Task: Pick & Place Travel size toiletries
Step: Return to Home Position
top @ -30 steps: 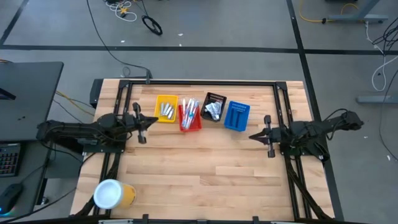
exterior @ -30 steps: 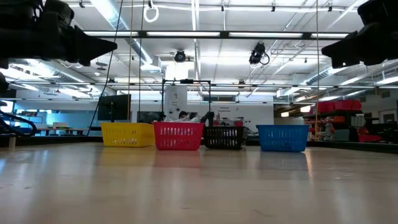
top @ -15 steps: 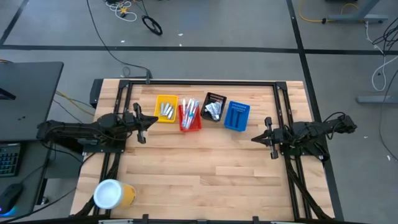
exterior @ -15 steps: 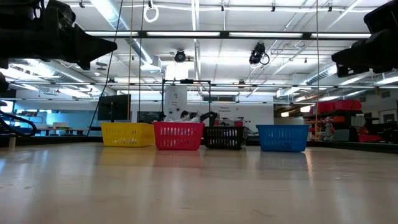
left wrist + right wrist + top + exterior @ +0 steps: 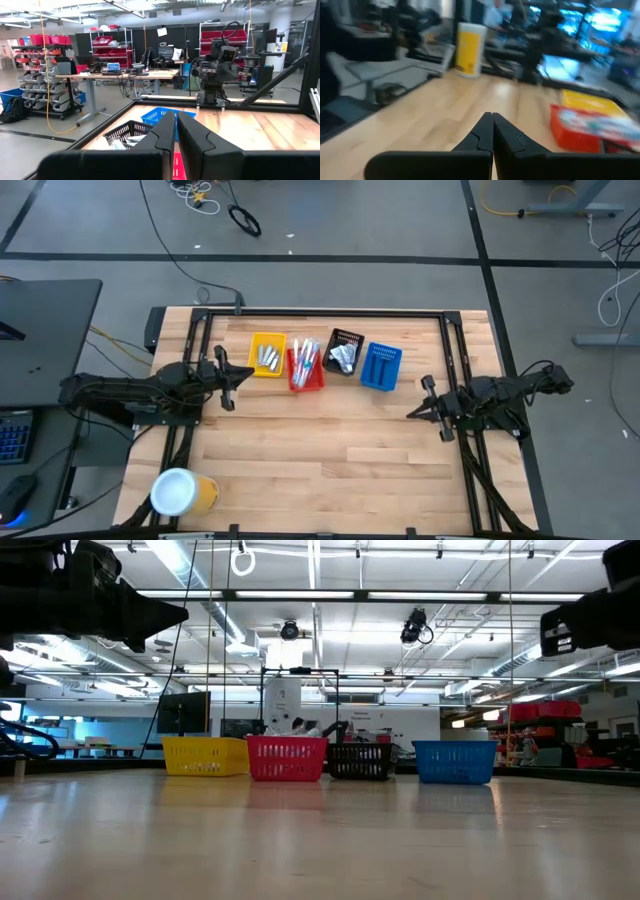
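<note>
High view, nearest first: a yellow cup stands at the table's front corner. My left gripper and right gripper hover well apart, both clenched on nothing. Farther back, the toiletries lie in three of four small bins.

Yellow bin, red bin, black bin and blue bin in a row by the table far edge, toiletries inside all but the blue one. Left claw at left edge, right claw at right edge.
</note>
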Controlling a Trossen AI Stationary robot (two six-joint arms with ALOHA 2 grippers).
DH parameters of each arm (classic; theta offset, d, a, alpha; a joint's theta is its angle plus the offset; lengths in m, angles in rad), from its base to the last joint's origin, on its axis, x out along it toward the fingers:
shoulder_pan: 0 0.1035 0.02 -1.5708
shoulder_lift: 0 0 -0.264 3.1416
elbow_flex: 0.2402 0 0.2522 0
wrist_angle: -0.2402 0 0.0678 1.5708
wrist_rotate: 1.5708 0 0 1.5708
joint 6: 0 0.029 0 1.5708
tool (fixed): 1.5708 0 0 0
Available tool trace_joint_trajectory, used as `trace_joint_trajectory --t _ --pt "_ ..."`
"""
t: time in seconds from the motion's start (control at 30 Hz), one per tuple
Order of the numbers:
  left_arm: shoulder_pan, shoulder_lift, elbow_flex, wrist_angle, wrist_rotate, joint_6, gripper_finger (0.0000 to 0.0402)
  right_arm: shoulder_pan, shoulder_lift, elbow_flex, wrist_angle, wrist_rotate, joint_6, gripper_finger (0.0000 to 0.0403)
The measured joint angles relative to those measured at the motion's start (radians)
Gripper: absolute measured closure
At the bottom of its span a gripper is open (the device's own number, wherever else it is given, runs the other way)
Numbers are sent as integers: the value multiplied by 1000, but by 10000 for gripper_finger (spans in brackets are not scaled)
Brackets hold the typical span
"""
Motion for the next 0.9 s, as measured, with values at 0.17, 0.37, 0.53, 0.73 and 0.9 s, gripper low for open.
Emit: trace_joint_trajectory --t 0.17,0.37,0.53,0.73,0.9 --pt "0 0 0 0 0 -3 379 0 5 -33 102 -5 -39 402" --pt "0 0 0 0 0 -2 378 0 25 -38 110 -28 -13 402" --pt "0 0 0 0 0 0 379 0 28 -38 112 -5 6 402" --pt "0 0 -1 0 0 0 378 0 28 -38 114 -2 1 402" --pt "0 0 -1 0 0 3 377 0 28 -38 114 -2 1 402"
